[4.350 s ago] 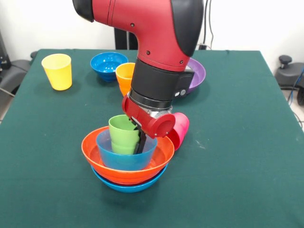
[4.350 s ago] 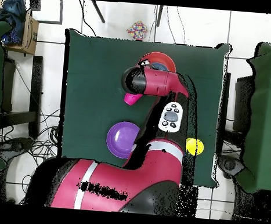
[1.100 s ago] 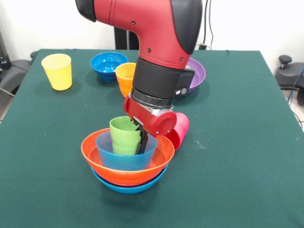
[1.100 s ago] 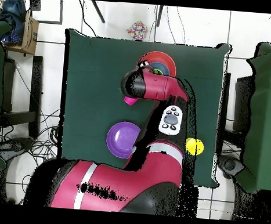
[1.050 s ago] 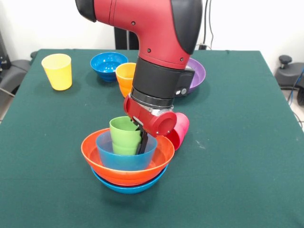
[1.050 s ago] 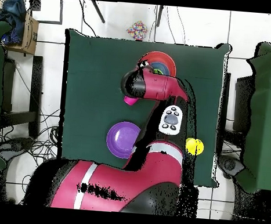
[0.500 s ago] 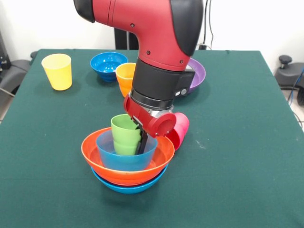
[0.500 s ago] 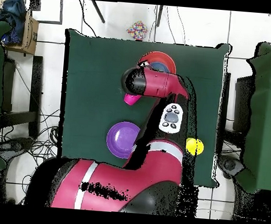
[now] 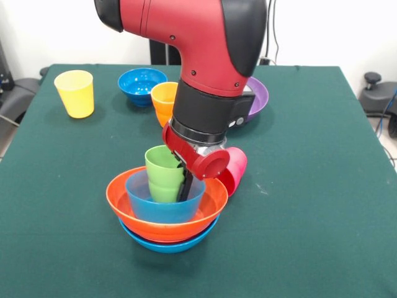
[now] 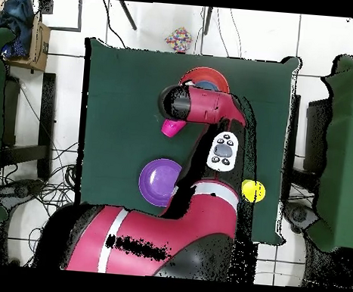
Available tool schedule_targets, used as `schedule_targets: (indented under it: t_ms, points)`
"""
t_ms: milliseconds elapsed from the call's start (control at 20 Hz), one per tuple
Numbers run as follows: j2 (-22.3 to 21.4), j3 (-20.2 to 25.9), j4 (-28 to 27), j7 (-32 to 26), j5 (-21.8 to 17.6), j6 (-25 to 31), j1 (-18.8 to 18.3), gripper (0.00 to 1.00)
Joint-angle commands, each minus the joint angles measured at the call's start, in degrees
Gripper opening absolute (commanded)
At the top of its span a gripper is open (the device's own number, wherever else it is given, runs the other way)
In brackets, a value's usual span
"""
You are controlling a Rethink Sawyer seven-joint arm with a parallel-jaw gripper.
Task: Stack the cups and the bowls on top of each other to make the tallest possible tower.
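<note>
At table centre-front sits the tower point(image 9: 166, 214): lg light-blue bowl point(image 9: 167, 243) at the base, lg orange bowl point(image 9: 124, 208) nested in it, smaller light-blue bowl point(image 9: 162, 209) inside that, and the light-green cup point(image 9: 162, 176) standing in the top bowl, tilted a bit. My gripper point(image 9: 183, 184) reaches down into that small bowl at the cup's 3 o'clock side, dark fingers point(image 9: 185, 186) right against the cup wall; whether they're closed on the cup or loose I can't tell, since my red wrist covers them.

Pink cup point(image 9: 233, 169) lies on its side just beside the tower, at its 2 o'clock, partly behind my wrist. Orange cup point(image 9: 162, 101) stands upright at 12 o'clock from the tower, well apart from it. Dark-blue bowl point(image 9: 141, 85) is just beyond the orange cup, near it at 11 o'clock. Yellow cup point(image 9: 75, 93) stands alone toward 10 o'clock, near the table point(image 9: 322, 186) edge. Purple bowl point(image 9: 258, 98) sits at 1 o'clock, mostly hidden by my arm.

Overhead view: my arm covers most of the tower; only part of the orange bowl and of the small light-blue bowl in it shows, w/ pink cup and purple bowl partly covered by the arm and yellow cup beside it.
</note>
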Motion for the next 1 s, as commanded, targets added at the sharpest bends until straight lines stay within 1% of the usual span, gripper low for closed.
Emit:
schedule_targets:
  t_ms: [50, 1000]
  points:
    - [3.2, 5.0, -1.4, -3.6, -0.9, 7.1, 0.0, 0.00]
    - [3.1, 5.6, -1.7, -3.6, -0.3, 9.2, -0.3, 0.00]
